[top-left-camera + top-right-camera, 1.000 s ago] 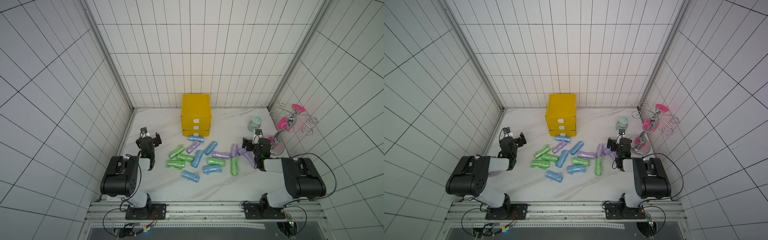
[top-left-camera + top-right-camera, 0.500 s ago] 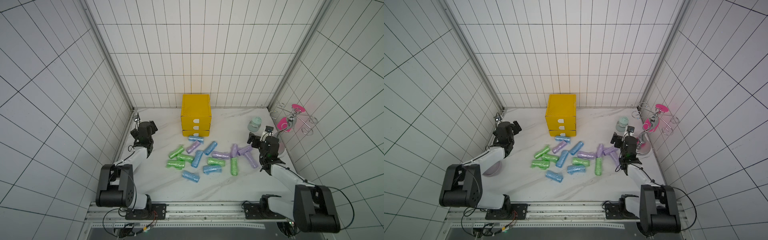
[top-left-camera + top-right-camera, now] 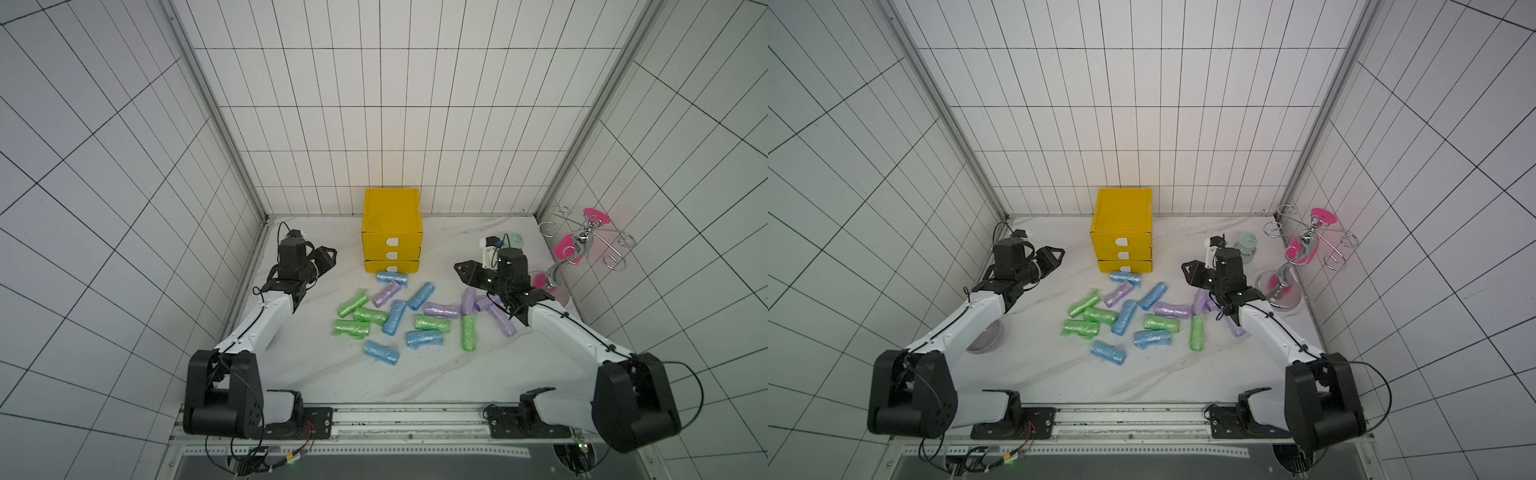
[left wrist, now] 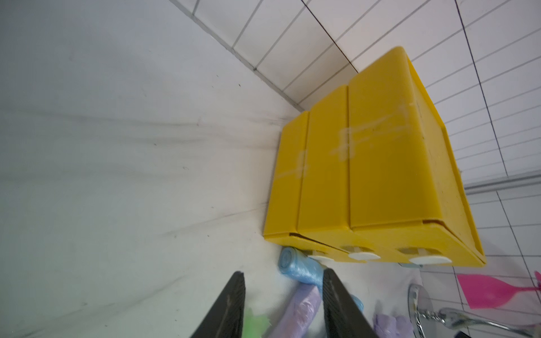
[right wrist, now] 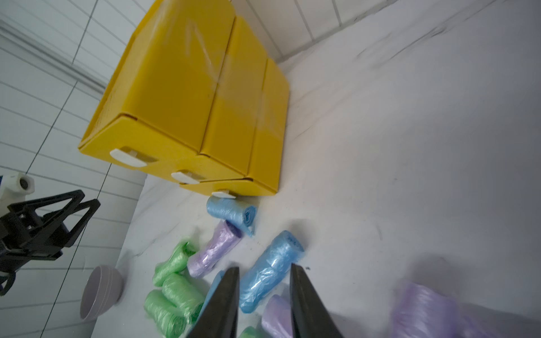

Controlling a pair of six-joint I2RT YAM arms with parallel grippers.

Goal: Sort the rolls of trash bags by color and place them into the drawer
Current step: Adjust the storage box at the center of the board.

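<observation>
In both top views we see the rolls of trash bags (image 3: 419, 296) scattered on the table (image 3: 436, 374), on the near side of the yellow drawer unit (image 3: 390, 224). One blue roll (image 3: 1125, 277) lies just beside its lowest front. The left gripper (image 3: 326, 259) hovers left of the unit, and the right gripper (image 3: 463, 270) hovers right of it, near the lilac rolls (image 3: 468, 300).

In the left wrist view we find its fingers (image 4: 231, 301) parted, gripping nothing.

In the right wrist view the fingers (image 5: 304, 292) likewise stand apart and empty.
</observation>
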